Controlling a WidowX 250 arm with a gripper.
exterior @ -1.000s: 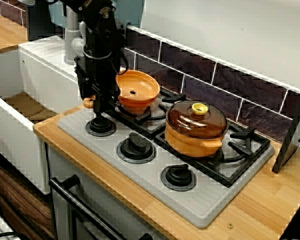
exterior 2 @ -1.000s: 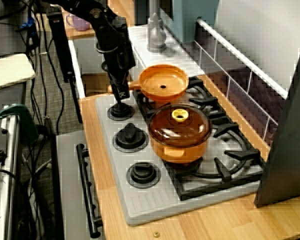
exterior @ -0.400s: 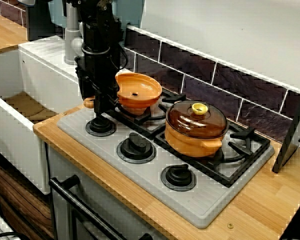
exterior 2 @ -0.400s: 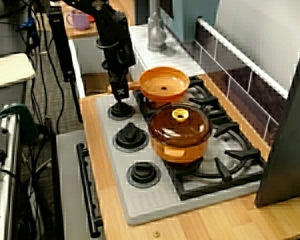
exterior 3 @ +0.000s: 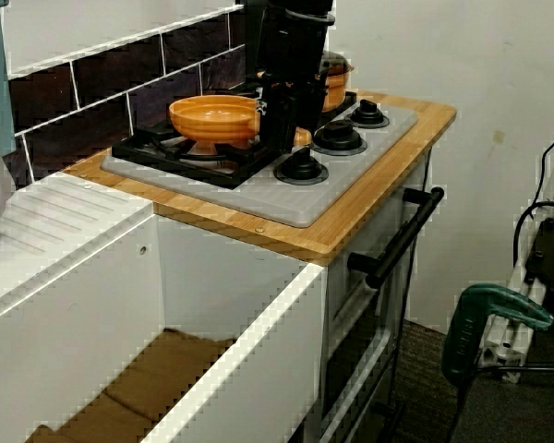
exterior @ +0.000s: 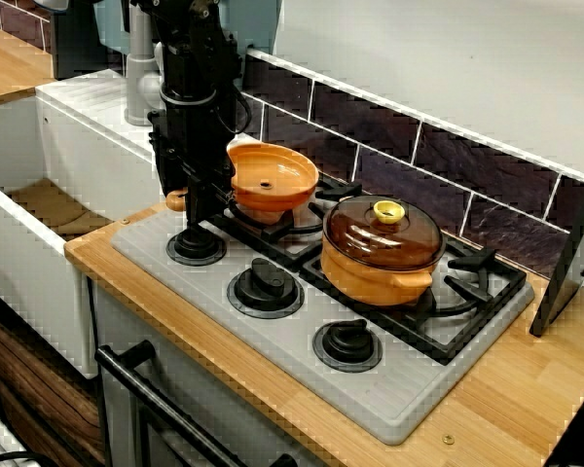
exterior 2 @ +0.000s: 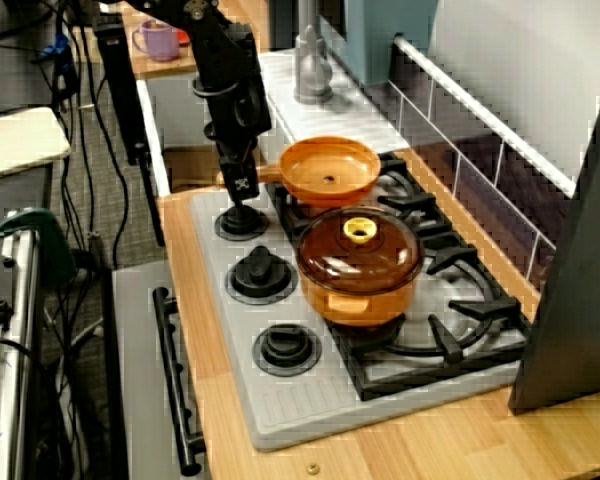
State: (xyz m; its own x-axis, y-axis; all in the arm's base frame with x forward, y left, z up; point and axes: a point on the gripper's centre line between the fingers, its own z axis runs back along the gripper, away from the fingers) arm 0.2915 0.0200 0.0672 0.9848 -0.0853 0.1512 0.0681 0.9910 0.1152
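Orange pan [exterior 2: 330,170], handle [exterior 2: 268,173] tight between closed fingers [exterior 2: 242,186], handle's neck plain only from above.

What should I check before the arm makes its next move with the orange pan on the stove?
1. Hold: gripper shut on the orange pan by its handle: ok.
2. Height: orange pan lifted off the grate: cannot tell.
3. Spacing: orange pan apart from the lidded pot: ok, narrow gap.
4. Below: gripper clear of the knob under it: cannot tell.
5. Cover: lid seated on the lidded pot: ok.
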